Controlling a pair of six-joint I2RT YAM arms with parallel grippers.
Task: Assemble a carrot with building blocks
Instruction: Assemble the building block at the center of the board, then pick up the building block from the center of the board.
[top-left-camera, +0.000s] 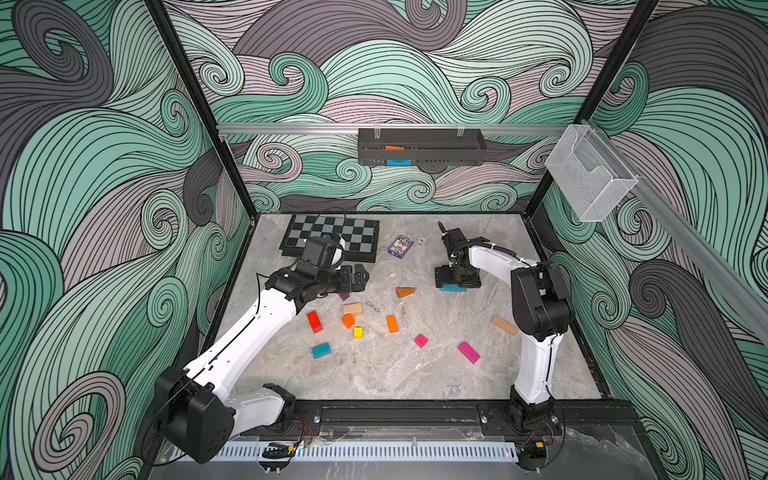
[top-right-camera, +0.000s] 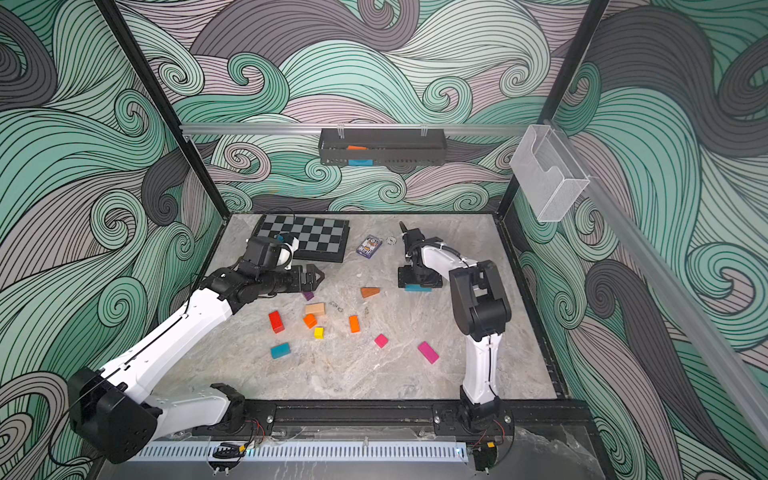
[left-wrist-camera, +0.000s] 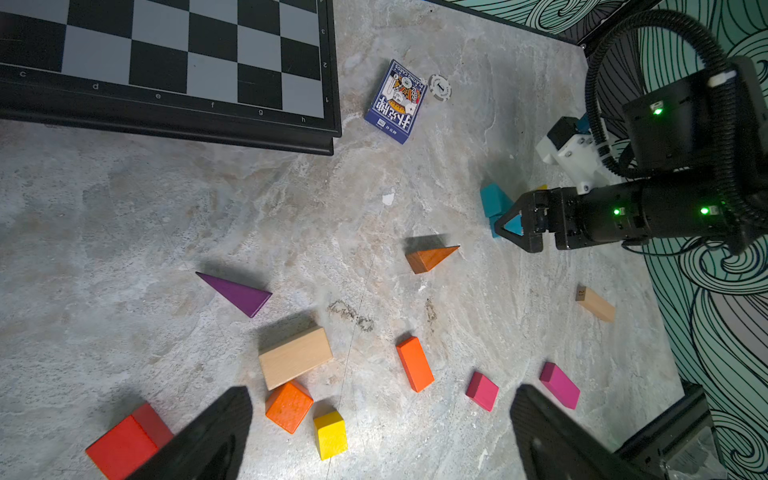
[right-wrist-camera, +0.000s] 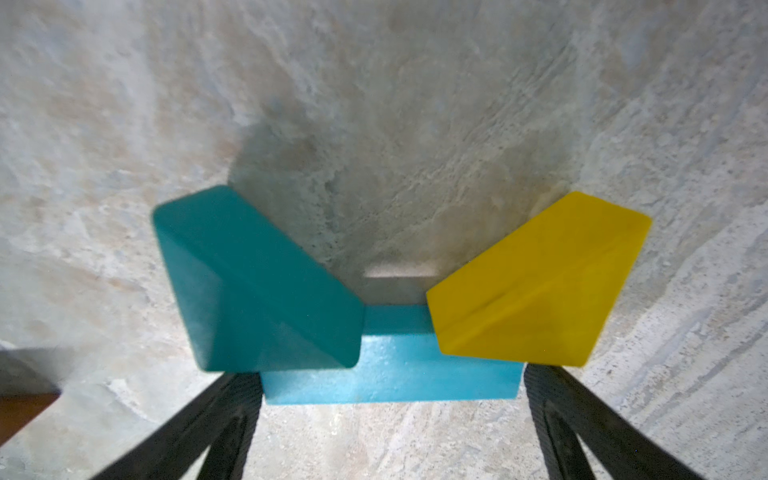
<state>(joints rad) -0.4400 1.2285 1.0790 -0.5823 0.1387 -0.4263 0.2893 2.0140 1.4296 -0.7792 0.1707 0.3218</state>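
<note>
My right gripper is down at the table's back right, open, one jaw at each end of a light blue block. A teal wedge and a yellow wedge rest on that block, spread apart. An orange wedge lies just left of it. Further forward lie an orange cuboid and an orange cube. My left gripper hovers open with nothing in it, over a purple wedge. Its fingertips frame the orange cube and a yellow cube.
Loose on the table are a red block, beige blocks, a teal block and pink blocks. A chessboard and card box lie at the back. A wall tray holds two blocks.
</note>
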